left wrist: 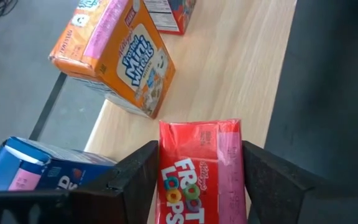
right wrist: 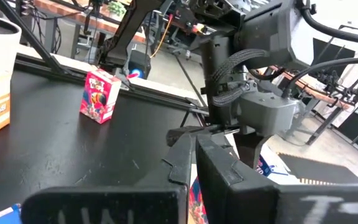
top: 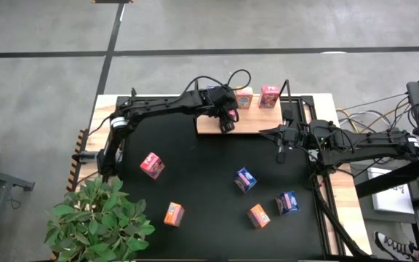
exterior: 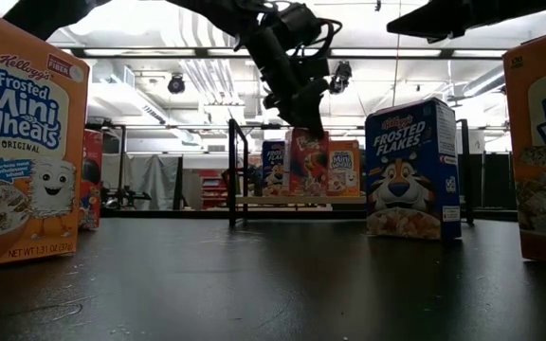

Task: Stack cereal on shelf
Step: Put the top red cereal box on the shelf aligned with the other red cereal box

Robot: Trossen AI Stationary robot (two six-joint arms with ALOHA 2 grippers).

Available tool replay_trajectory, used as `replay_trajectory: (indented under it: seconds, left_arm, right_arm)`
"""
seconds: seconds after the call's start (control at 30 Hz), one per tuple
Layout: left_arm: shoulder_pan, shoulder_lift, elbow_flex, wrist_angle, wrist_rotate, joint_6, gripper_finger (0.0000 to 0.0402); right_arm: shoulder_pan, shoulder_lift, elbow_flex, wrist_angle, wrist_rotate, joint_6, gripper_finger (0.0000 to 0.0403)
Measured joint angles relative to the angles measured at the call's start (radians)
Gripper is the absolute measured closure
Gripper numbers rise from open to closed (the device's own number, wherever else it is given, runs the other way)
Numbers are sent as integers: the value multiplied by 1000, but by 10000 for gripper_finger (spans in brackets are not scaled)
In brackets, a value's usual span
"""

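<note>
Already the left end effector [top: 228, 121] hangs over the near edge of the shelf [top: 213, 125], its fingers [left wrist: 135, 177] standing apart on either side of a red Froot Loops box [left wrist: 197, 171] that sits on the wood; the gaps at the box's sides suggest a release rather than a grip, though I cannot tell for certain whether the pads touch it. Off to its left, well away on the black table [top: 202, 182], lie a red-pink box [top: 151, 165] and an orange box [top: 174, 214], apparently waiting to be fetched. Just beyond the end effector, on the shelf, stand an orange Frosted Mini Wheats box [left wrist: 120, 59] and, farther along, another red-pink box [top: 269, 96]; a blue box [left wrist: 36, 171] sits close beside the Froot Loops box. They are lined up side by side, probably to form a base row for stacking. To its right, out on the table, are a blue box [top: 245, 180], an orange one [top: 258, 215] and another blue one [top: 286, 201]. The right end effector [top: 281, 135] waits by the shelf's right posts, fingers pressed together on nothing.
</note>
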Motion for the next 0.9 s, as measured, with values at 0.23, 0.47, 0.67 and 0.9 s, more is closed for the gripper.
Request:
replay_trajectory:
  seconds: [0.23, 0.47, 0.67, 0.9]
  left_arm:
    - [-3, -8, 16, -31, 0, 26, 183]
    - [-22, -14, 152, -174, 0, 39, 182]
    - [-93, -44, 223, -254, 0, 35, 182]
    - [-226, -146, 107, -210, -5, 35, 183]
  right_arm:
    - [0, 0, 0, 0, 0, -3, 390]
    - [0, 1, 0, -1, 0, -3, 390]
    - [0, 1, 0, -10, -1, 4, 390]
    - [0, 1, 0, -31, -1, 13, 390]
